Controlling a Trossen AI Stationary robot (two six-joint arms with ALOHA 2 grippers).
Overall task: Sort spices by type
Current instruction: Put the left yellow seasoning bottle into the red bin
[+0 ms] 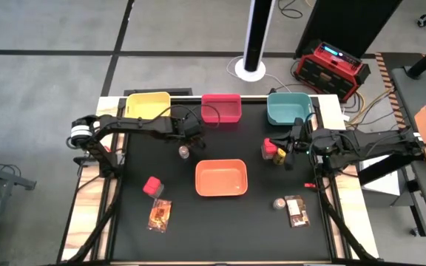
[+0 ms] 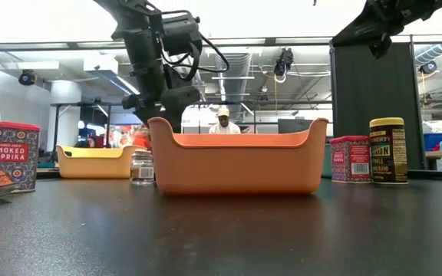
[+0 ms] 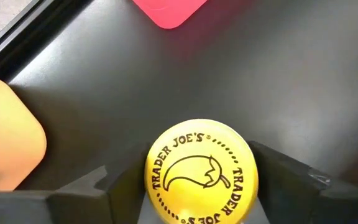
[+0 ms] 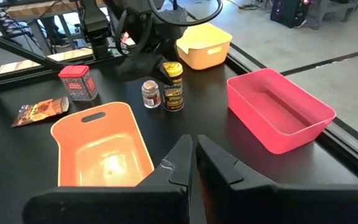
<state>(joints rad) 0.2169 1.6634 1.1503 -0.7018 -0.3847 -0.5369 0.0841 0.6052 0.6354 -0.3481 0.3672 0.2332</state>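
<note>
Left gripper (image 3: 194, 193), fingers part-open astride the yellow-lidded jar (image 3: 199, 172) standing beside a clear shaker (image 4: 150, 93) between yellow tray (image 1: 148, 104) and orange tray (image 1: 221, 177), grip unconfirmed: should centre, clamp squarely, lift straight; right gripper (image 4: 193, 163) shut, empty.

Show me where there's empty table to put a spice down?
Bare mat lies between the red tub and orange tray, and between the red tray and teal tray. Crowded spots: around the left hand and right hand.
</note>
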